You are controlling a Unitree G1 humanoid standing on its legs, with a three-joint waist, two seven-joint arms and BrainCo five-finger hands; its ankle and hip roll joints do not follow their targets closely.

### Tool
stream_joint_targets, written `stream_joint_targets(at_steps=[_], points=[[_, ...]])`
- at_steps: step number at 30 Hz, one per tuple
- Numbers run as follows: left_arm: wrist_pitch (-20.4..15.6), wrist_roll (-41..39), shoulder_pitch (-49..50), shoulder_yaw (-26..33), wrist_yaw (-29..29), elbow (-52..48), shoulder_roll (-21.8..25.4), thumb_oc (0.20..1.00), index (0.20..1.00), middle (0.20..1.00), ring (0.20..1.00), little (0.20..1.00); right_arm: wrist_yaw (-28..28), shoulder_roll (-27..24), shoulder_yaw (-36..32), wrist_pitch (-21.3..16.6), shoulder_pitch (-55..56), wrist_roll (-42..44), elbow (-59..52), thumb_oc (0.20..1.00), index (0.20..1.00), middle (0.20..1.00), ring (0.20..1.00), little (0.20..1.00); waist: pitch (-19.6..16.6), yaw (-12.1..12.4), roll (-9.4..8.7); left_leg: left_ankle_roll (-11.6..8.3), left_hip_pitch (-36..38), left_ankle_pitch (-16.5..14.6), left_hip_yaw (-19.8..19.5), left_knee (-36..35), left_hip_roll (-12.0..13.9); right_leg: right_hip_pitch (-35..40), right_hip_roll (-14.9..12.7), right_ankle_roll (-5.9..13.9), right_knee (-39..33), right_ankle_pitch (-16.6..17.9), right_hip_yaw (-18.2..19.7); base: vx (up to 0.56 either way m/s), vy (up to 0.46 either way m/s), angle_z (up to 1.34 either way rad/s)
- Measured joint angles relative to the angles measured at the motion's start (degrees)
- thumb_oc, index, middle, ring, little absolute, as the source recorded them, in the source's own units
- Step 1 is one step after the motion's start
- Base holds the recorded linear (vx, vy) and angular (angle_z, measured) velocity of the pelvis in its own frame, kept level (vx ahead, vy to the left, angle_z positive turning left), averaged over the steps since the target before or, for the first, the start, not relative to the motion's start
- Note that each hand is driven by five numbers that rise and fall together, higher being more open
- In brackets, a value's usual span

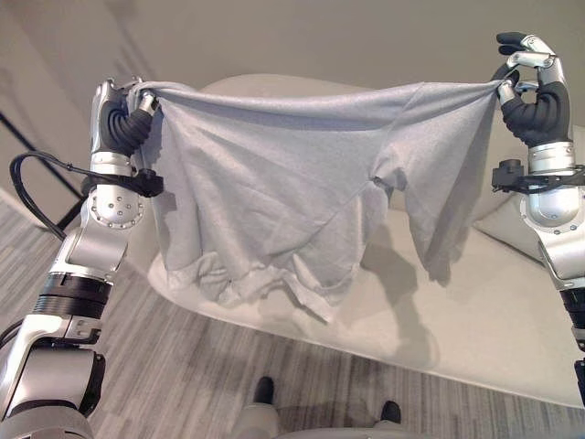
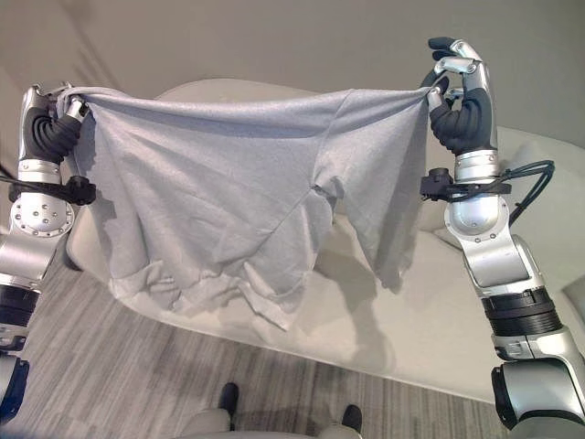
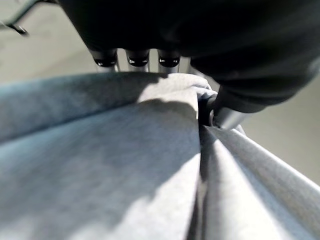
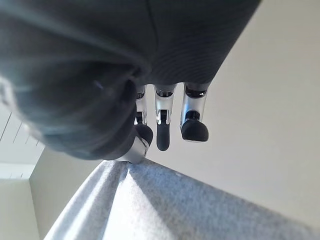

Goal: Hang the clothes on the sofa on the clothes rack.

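Note:
A light grey T-shirt (image 1: 274,183) hangs stretched in the air between my two raised hands, above the cream sofa (image 1: 475,320). My left hand (image 1: 123,119) grips one top corner at the upper left, its fingers curled round the bunched cloth (image 3: 175,92). My right hand (image 1: 533,91) holds the other top corner at the upper right, pinching the fabric edge (image 4: 130,167) between thumb and fingers. The shirt's hem droops crumpled in the lower middle, and one sleeve hangs down on the right side.
The curved cream sofa runs behind and below the shirt, with a cushion (image 1: 512,224) at the right. Grey striped carpet (image 1: 183,366) lies in front of it. A plain beige wall (image 1: 320,37) stands behind.

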Motion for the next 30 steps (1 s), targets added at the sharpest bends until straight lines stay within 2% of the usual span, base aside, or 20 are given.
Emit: stream_joint_targets(at_steps=[1, 2, 3, 5, 6, 7, 10, 14, 17, 20, 21, 22, 23, 24, 25, 26, 27, 28, 29, 30], points=[[-0.01, -0.01, -0.18, 0.01, 0.11, -0.04, 0.05, 0.200, 0.200, 0.200, 0.200, 0.200, -0.26, -0.07, 0.53, 0.01, -0.14, -0.12, 0.04, 0.200, 0.200, 0.200, 0.200, 0.200, 0.04, -0.02, 0.50, 0.25, -0.25, -0.10, -0.68, -0.25, -0.27, -0.16, 0.19, 0.99, 1.97, -1.56, 1.12, 0.00, 0.233, 0.18], [0.06, 0.01, -0.60, 0.10, 0.51, -0.56, 0.11, 0.200, 0.200, 0.200, 0.200, 0.200, -0.32, -0.29, 1.51, 0.39, -0.70, -0.28, 0.72, 0.200, 0.200, 0.200, 0.200, 0.200, 0.29, 0.19, 1.09, 1.20, -0.19, 0.77, -2.04, -1.60, -0.19, -0.72, 3.91, 2.63, 6.71, -8.02, 5.23, -0.02, 0.193, 0.37], [0.12, 0.00, -0.81, 0.05, 0.56, -0.63, 0.28, 0.200, 0.200, 0.200, 0.200, 0.200, -0.20, -0.30, 1.66, 0.45, -1.13, -0.56, 1.14, 0.200, 0.200, 0.200, 0.200, 0.200, 0.34, 0.30, 1.15, 1.73, -0.01, 1.40, -2.38, -2.44, -0.37, -0.36, 6.24, 4.00, 7.67, -11.09, 5.81, 0.00, 0.187, 0.33], [0.25, -0.01, -0.91, 0.15, 0.59, -0.54, 0.18, 0.200, 0.200, 0.200, 0.200, 0.200, -0.11, -0.56, 1.71, 0.50, -2.93, -0.73, 1.99, 0.200, 0.200, 0.200, 0.200, 0.200, 0.58, 1.16, 1.22, 2.42, 0.63, 2.72, -2.72, -4.12, -0.87, -0.22, 10.67, 5.34, 9.50, -17.11, 6.68, 0.00, 0.093, 0.17], [0.41, -0.01, -0.91, -0.24, 0.55, -0.46, -0.15, 0.200, 0.200, 0.200, 0.200, 0.200, -0.14, -0.87, 1.85, 0.46, -4.49, -0.97, 2.63, 0.200, 0.200, 0.200, 0.200, 0.200, 0.79, 1.32, 1.54, 2.40, 1.31, 3.35, -3.39, -5.01, -1.08, 0.50, 14.34, 2.55, 9.11, -20.26, 6.73, 0.05, 0.074, 0.18], [0.46, -0.01, -0.96, -0.35, 0.46, -0.42, -0.52, 0.200, 0.200, 0.200, 0.200, 0.200, -0.25, -0.99, 1.87, 0.37, -5.71, -1.22, 3.60, 0.200, 0.200, 0.200, 0.200, 0.200, 0.81, 1.68, 1.81, 2.37, 1.93, 3.39, -3.74, -5.03, -2.05, 3.39, 16.35, -0.78, 5.07, -20.36, 7.08, 0.06, 0.039, 0.30], [0.47, -0.01, -1.12, -0.15, 0.41, -0.46, -1.00, 0.200, 0.200, 0.200, 0.200, 0.200, -0.25, -1.02, 2.27, 0.48, -5.75, -1.21, 4.64, 0.200, 0.200, 0.200, 0.200, 0.200, 0.92, 1.75, 1.50, 1.92, 4.40, 3.59, -4.46, -6.12, -2.15, 9.47, 17.57, -1.46, -2.89, -17.88, 8.50, 0.01, 0.011, 0.21], [0.49, -0.02, -0.83, 0.31, 0.34, -0.66, -2.13, 0.200, 0.200, 0.200, 0.200, 0.200, -0.16, -0.97, 2.26, 0.47, -5.73, -1.17, 4.94, 0.200, 0.200, 0.200, 0.200, 0.200, 0.92, 2.62, 1.51, 0.77, 4.70, 4.37, -5.35, -7.03, -1.86, 11.05, 18.31, -1.74, -4.91, -16.95, 8.25, -0.02, 0.050, 0.12], [0.56, -0.01, -0.78, 0.23, 0.16, -0.74, -5.44, 0.200, 0.200, 0.200, 0.200, 0.200, 0.13, -1.06, 1.67, 0.54, -4.90, -1.06, 5.58, 0.200, 0.200, 0.200, 0.200, 0.200, 0.96, 2.12, 1.56, 0.35, 4.54, 4.68, -5.76, -6.66, -2.29, 12.81, 18.33, -1.81, -6.27, -16.87, 5.52, -0.04, 0.141, 0.36], [0.63, -0.02, -0.79, 0.05, -0.23, -0.74, -5.89, 0.200, 0.200, 0.200, 0.200, 0.200, 0.33, -1.57, 1.56, 0.53, -4.91, -1.05, 5.53, 0.200, 0.200, 0.200, 0.200, 0.200, 1.22, 1.91, 1.95, -0.31, 3.82, 5.13, -5.58, -6.71, -2.21, 12.66, 18.50, -1.90, -6.32, -16.80, 4.66, -0.01, 0.166, 0.23], [0.52, -0.04, -0.98, -0.02, -0.32, -0.54, -5.82, 0.200, 0.200, 0.200, 0.200, 0.200, 0.35, -1.76, 1.39, 0.43, -4.74, -1.01, 5.72, 0.200, 0.200, 0.200, 0.200, 0.200, 1.59, 1.74, 1.65, -1.43, 3.18, 4.56, -5.89, -6.83, -1.58, 12.31, 17.29, -4.34, -6.08, -15.42, 4.56, 0.01, 0.237, 0.01], [0.08, -0.06, -1.29, 0.03, -0.28, -0.12, -5.43, 0.200, 0.200, 0.200, 0.200, 0.200, 0.43, -1.90, 0.96, 0.22, -4.52, -1.01, 5.84, 0.200, 0.200, 0.200, 0.200, 0.200, 2.19, 1.50, 0.02, -3.93, 1.36, 1.90, -6.13, -4.35, -1.27, 11.42, 15.96, -4.58, -5.53, -15.10, 4.86, 0.01, 0.238, 0.07], [0.02, -0.07, -1.77, 0.17, -0.33, 0.08, -3.58, 0.200, 0.200, 0.200, 0.200, 0.200, 0.31, -1.75, 0.73, 0.55, -4.54, -0.92, 5.81, 0.200, 0.200, 0.200, 0.200, 0.200, 3.31, 0.82, -1.79, -2.90, -0.73, -0.31, -3.96, -0.68, 0.42, 11.12, 14.59, -4.66, -5.31, -15.02, 4.68, 0.06, 0.284, 0.03], [0.09, -0.07, -1.86, 0.23, -0.36, 0.04, -2.67, 0.200, 0.200, 0.200, 0.200, 0.200, 0.33, -1.95, 0.70, 0.71, -4.55, -0.84, 5.73, 0.200, 0.200, 0.200, 0.200, 0.200, 4.03, 0.07, -2.64, -2.97, -1.33, -0.35, -2.28, 0.14, 3.74, 10.98, 14.01, -4.56, -5.30, -14.88, 4.99, 0.09, 0.322, 0.10], [-0.06, -0.08, -2.02, -0.18, -0.38, 0.24, -2.98, 0.200, 0.200, 0.200, 0.200, 0.200, 0.32, -2.62, 0.25, 0.61, -4.22, -0.54, 5.34, 0.200, 0.200, 0.200, 0.200, 0.200, 4.23, -1.12, -2.05, -3.51, -1.43, -0.13, -2.12, -0.38, 7.75, 11.53, 13.48, -3.98, -5.26, -14.93, 4.92, 0.17, 0.478, -0.02], [-0.45, -0.07, -2.61, -1.21, -0.49, 0.81, -3.06, 0.200, 0.200, 0.200, 0.200, 0.200, 0.27, -2.80, -1.46, 0.26, -3.01, -0.54, 4.80, 0.200, 0.200, 0.200, 0.200, 0.200, 4.31, -1.40, -1.31, -5.26, -1.62, -0.64, -3.11, 0.97, 10.50, 11.59, 13.50, -3.54, -5.07, -14.91, 5.71, 0.21, 0.432, -0.07], [-0.39, -0.16, -2.67, -1.50, -0.49, 0.83, -2.35, 0.200, 0.200, 0.200, 0.200, 0.200, -0.70, -2.71, -1.87, 0.88, -2.40, -0.09, 4.24, 0.200, 0.200, 0.200, 0.200, 0.200, 4.28, -1.94, -1.16, -5.61, -1.89, -0.51, -1.90, 0.99, 14.05, 11.56, 13.00, -3.00, -5.08, -14.99, 5.57, 0.17, 0.315, -0.07], [-0.39, -0.22, -3.39, -1.84, -0.48, 1.11, -2.25, 0.200, 0.200, 0.200, 0.200, 0.200, -1.09, -2.78, -1.93, 1.02, -2.34, -0.03, 3.82, 0.200, 0.200, 0.200, 0.200, 0.200, 4.30, -2.78, -0.97, -6.15, -2.40, -0.19, -2.51, 0.95, 16.13, 11.56, 12.44, -2.32, -5.10, -14.94, 5.73, 0.28, 0.466, -0.01], [-0.54, -0.47, -4.79, -2.84, -0.48, 1.25, -2.98, 0.200, 0.200, 0.200, 0.200, 0.200, -1.68, -3.26, -2.39, 1.42, -2.13, -0.04, 2.76, 0.200, 0.200, 0.200, 0.200, 0.200, 4.19, -4.09, 0.48, -7.20, -1.85, 2.60, -3.17, -2.05, 18.62, 12.20, 10.89, -0.19, -5.22, -14.75, 5.83, 0.30, 0.501, 0.04], [-0.68, -0.59, -5.09, -3.36, -0.48, 1.24, -3.76, 0.200, 0.200, 0.200, 0.200, 0.200, -1.75, -4.07, -3.38, 1.61, -1.82, -0.03, 1.90, 0.200, 0.200, 0.200, 0.200, 0.200, 4.14, -4.04, 2.72, -7.88, -0.11, 4.41, -4.19, -5.03, 18.66, 13.04, 10.17, 1.17, -5.31, -13.96, 6.57, 0.40, 0.690, -0.08]])
